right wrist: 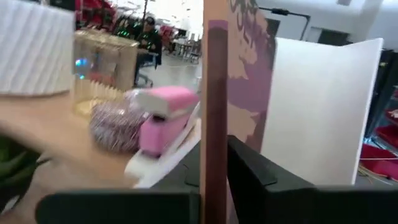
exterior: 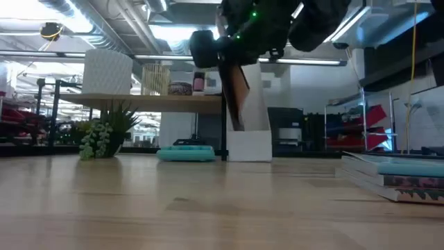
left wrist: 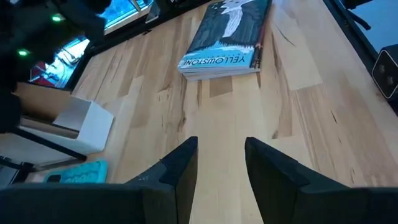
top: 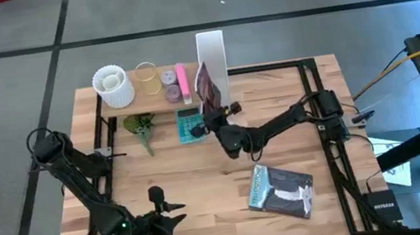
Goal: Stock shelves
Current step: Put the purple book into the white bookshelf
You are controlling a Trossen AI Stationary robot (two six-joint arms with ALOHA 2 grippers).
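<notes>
Right hand (top: 212, 117) is gripping a thin book (top: 206, 87) by its upper edge, holding it upright just above the white file box (top: 211, 51) at upper centre of the high view. In the low view the book (exterior: 234, 94) is hanging tilted, its lower end dipping into the open top of the file box (exterior: 251, 142). In the right wrist view the fingers (right wrist: 249, 174) are clamping both faces of the book (right wrist: 216, 93), spine edge toward the camera.

Book is looking like a slim, light, fairly stiff paperback; covers are probably glossy, so it could be slipping or pivoting in a narrow pinch. Hold near the top edge is leaving a lot of book below the grip, hence the lean. The box is light card and may be tipping if the book is catching its wall.

The wood shelf (top: 159, 100), upper left of centre, is carrying a white ribbed pot (top: 113, 85), a clear jar (top: 146, 78) and a pink stapler (top: 182, 80); a plant (top: 141, 128) and a teal item (top: 189, 125) are sitting below it.

A second book (top: 281, 191), titled Yellowstone, is lying flat on the counter (top: 195, 182) at lower right; it is thicker and likely heavier, best taken across the spine edge.

Left hand (left wrist: 221, 165) is parked at lower left, fingers parted and empty.
</notes>
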